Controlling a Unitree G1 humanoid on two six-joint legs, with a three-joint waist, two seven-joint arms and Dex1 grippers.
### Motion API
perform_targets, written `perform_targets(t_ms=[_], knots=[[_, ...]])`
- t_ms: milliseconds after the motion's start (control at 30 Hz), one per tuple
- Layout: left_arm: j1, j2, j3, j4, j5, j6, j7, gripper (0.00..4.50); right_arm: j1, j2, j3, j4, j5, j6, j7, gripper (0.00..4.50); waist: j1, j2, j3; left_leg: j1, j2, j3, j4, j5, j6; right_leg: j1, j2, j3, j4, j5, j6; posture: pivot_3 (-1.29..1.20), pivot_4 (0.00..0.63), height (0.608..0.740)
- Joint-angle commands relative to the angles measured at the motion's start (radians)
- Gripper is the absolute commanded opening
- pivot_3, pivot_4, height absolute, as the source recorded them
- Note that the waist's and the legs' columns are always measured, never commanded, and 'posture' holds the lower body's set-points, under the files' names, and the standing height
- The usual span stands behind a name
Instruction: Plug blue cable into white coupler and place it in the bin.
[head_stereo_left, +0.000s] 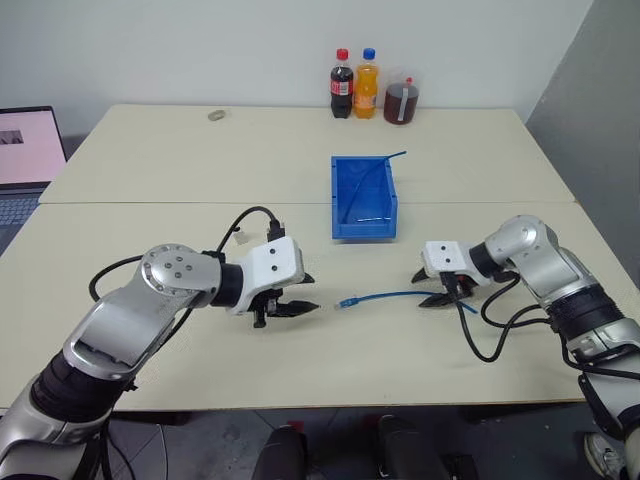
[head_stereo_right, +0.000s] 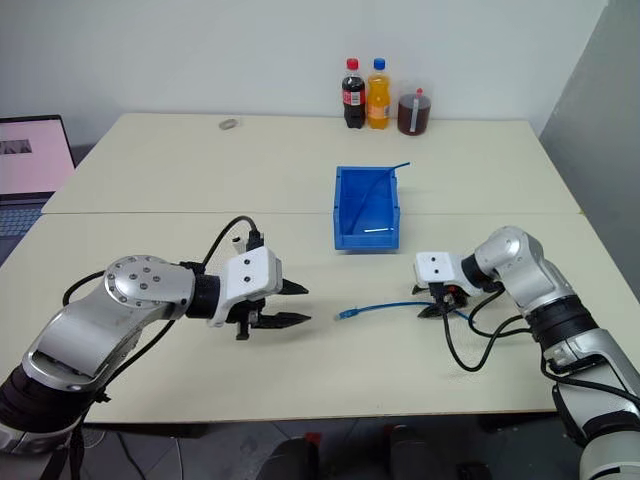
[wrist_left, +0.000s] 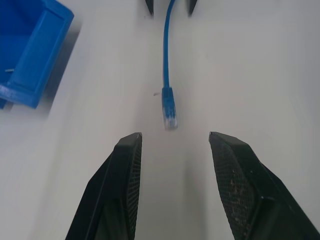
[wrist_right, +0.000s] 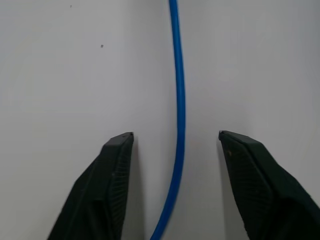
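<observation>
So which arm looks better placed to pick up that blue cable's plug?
The left, probably. Its open left claw points straight at the plug, just ahead. The open right claw straddles the blue cable farther back.

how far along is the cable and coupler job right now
Early. Nothing looks done: the blue cable lies loose on the table, plug unmated. Both jaws stand open, the right gripper straddling the cable, the left gripper facing its plug. Plugging in and placing in the bin remain.
</observation>
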Motion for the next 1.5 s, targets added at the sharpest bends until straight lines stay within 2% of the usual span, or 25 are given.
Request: perform_targets(t_ms=[33, 233, 400, 667, 900, 1133, 1400, 1500], knots=[[0.043, 0.035, -0.004, 0.001, 0.030, -0.078, -0.042, 2.20, -0.029, -0.030, -0.089, -0.161, 0.079, 0.079, 0.021, 3.59, -0.001, 0.000, 0.000, 0.000, 0.000, 0.000, 0.000, 0.000, 0.000, 0.000, 0.000, 0.000, 0.000, 0.000, 0.000, 0.00, 0.150, 0.740], [0.068, -0.018, -0.028, 0.056, 0.065, -0.128, -0.022, 2.20, 0.055, -0.040, -0.137, -0.481, 0.190, 0.320, -0.019, 3.59, 0.003, 0.002, 0.001, -0.001, 0.000, -0.002, 0.000, 0.000, 0.000, 0.000, 0.000, -0.002, 0.001, 0.000, 0.000, 0.00, 0.150, 0.740], [0.056, -0.100, -0.066, 0.080, 0.095, -0.122, 0.015, 2.20, 0.152, -0.028, -0.126, -0.653, 0.223, 0.452, -0.099, 3.59, 0.017, 0.002, 0.001, -0.002, 0.000, -0.003, 0.002, 0.000, 0.000, 0.000, 0.000, -0.003, 0.001, 0.000, 0.000, 0.00, 0.150, 0.740], [0.074, -0.174, -0.113, 0.109, 0.160, -0.142, 0.065, 2.20, 0.207, -0.020, -0.116, -0.748, 0.241, 0.561, -0.196, 3.59, 0.017, 0.002, 0.001, -0.002, 0.000, -0.004, 0.004, 0.000, 0.000, 0.001, 0.000, -0.004, 0.001, 0.000, 0.000, 0.00, 0.150, 0.740], [0.069, -0.266, -0.136, 0.211, 0.224, -0.194, 0.125, 2.20, 0.251, -0.018, -0.116, -0.811, 0.267, 0.627, -0.265, 3.59, 0.018, 0.002, 0.001, -0.003, -0.001, -0.005, 0.004, 0.000, 0.000, 0.001, 0.000, -0.004, 0.001, 0.000, 0.000, 0.00, 0.150, 0.740], [0.065, -0.365, -0.145, 0.286, 0.217, -0.188, 0.144, 2.20, 0.269, -0.030, -0.113, -0.863, 0.287, 0.666, -0.311, 3.59, 0.019, 0.002, 0.000, -0.003, -0.001, -0.005, 0.005, 0.000, 0.000, 0.001, 0.000, -0.005, 0.001, 0.000, 0.001, 0.00, 0.150, 0.740], [0.060, -0.401, -0.164, 0.330, 0.257, -0.212, 0.154, 2.20, 0.272, -0.040, -0.112, -0.891, 0.306, 0.693, -0.340, 3.59, 0.021, 0.003, 0.000, -0.006, -0.001, -0.009, 0.012, 0.000, 0.000, 0.002, 0.000, -0.007, 0.002, 0.001, 0.002, 0.00, 0.150, 0.740], [0.055, -0.396, -0.172, 0.343, 0.270, -0.234, 0.141, 1.75, 0.271, -0.040, -0.109, -0.895, 0.310, 0.699, -0.351, 3.67, 0.021, 0.003, 0.000, -0.006, -0.001, -0.009, 0.014, 0.000, 0.000, 0.003, 0.000, -0.008, 0.002, 0.001, 0.002, 0.00, 0.150, 0.740]])
